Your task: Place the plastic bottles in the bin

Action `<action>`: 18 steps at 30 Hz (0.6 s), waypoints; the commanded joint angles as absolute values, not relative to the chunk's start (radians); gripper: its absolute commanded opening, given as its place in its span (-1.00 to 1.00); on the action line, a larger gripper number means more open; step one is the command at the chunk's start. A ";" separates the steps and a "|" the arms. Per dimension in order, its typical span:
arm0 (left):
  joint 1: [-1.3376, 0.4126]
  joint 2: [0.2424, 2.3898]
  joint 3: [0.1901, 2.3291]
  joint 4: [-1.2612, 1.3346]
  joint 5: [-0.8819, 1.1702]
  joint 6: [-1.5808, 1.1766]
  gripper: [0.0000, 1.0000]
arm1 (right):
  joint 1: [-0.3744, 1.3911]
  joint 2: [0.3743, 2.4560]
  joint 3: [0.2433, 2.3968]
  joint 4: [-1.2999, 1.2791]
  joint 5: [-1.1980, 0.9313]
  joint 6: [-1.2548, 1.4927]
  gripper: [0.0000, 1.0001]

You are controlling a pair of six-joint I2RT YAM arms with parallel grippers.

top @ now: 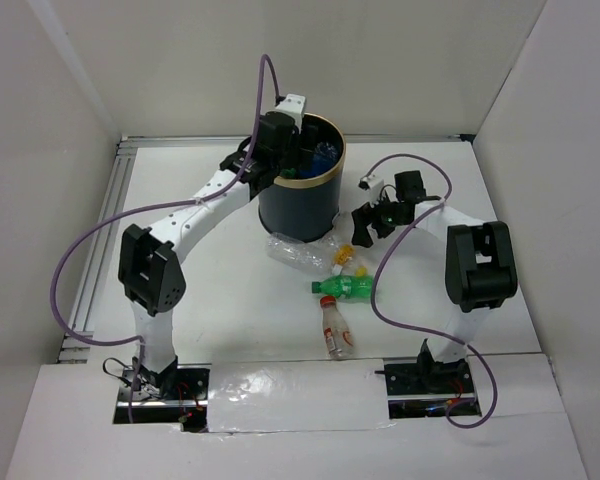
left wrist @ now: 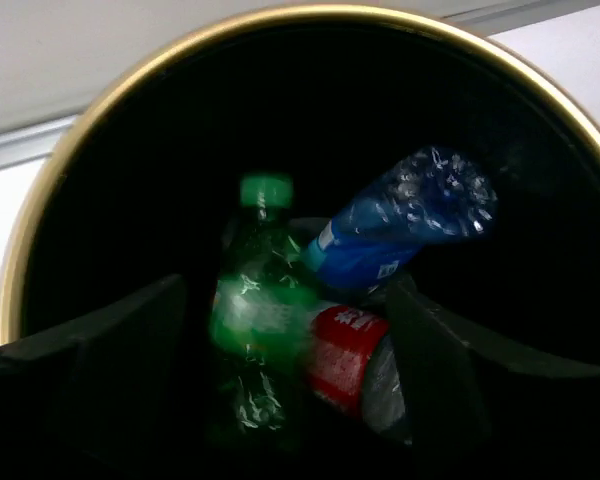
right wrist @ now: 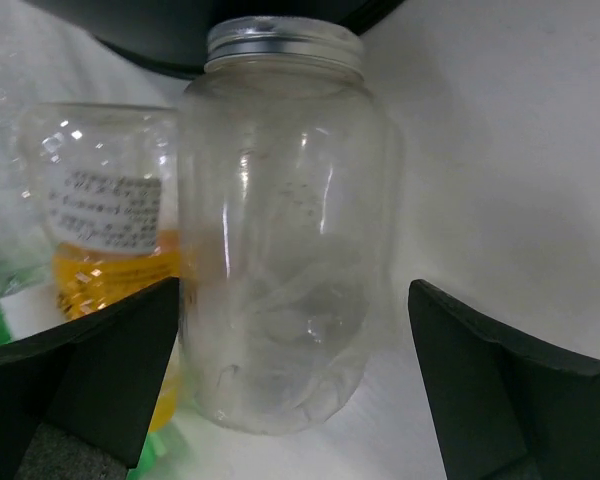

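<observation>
Leftmost, the left gripper (top: 283, 150) hangs over the mouth of the bin (top: 300, 208), which stands at the far middle of the table (top: 200, 300). From the left wrist, its fingers (left wrist: 100, 370) are spread wide with nothing pinched. Below them inside the bin lie a blurred green bottle (left wrist: 255, 300), a blue bottle (left wrist: 400, 225) beside it, and a red-labelled bottle (left wrist: 345, 360) beneath.

On the table just in front of the bin lies a crushed clear bottle (top: 295, 250), with a yellow-labelled bottle (top: 346, 256) beside it. A second green bottle (top: 346, 288) and a red-capped bottle (top: 336, 328) lie nearer the arms.

Further right, the right gripper (top: 363, 222) is low beside this cluster. Its fingers (right wrist: 90, 380) are spread on either side of a clear jar (right wrist: 280, 230) with a metal lid; I cannot tell if they touch it.
</observation>
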State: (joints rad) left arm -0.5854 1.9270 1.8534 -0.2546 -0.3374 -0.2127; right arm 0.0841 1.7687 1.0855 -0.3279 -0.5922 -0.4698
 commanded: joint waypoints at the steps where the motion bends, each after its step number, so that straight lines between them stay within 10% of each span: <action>1: -0.591 1.842 1.896 -0.199 -0.339 -0.245 0.94 | 0.097 1.773 1.098 -0.202 -0.494 -0.445 1.00; 3: -0.612 1.804 1.896 -0.213 -0.328 -0.233 0.99 | 0.097 1.799 1.098 -0.202 -0.494 -0.445 0.97; 7: -0.715 1.648 1.813 -0.259 -0.373 -0.169 0.99 | 0.097 1.799 1.107 -0.248 -0.560 -0.478 0.11; 12: -0.869 1.335 1.423 -0.301 -0.315 -0.349 0.29 | 0.002 1.673 1.108 -0.447 -0.719 -0.593 -0.66; 15: -0.963 1.186 1.199 -0.310 -0.293 -0.564 0.02 | -0.087 1.550 1.135 -0.532 -0.828 -0.656 -0.84; 18: -0.988 1.150 1.076 -0.325 -0.232 -0.765 0.18 | -0.133 1.407 1.240 -0.601 -0.897 -0.692 -0.90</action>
State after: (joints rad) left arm -0.9798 1.1172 1.1835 -0.2939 -0.2855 -0.5053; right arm -0.0975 1.5730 1.1061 -0.5117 -0.7475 -0.6136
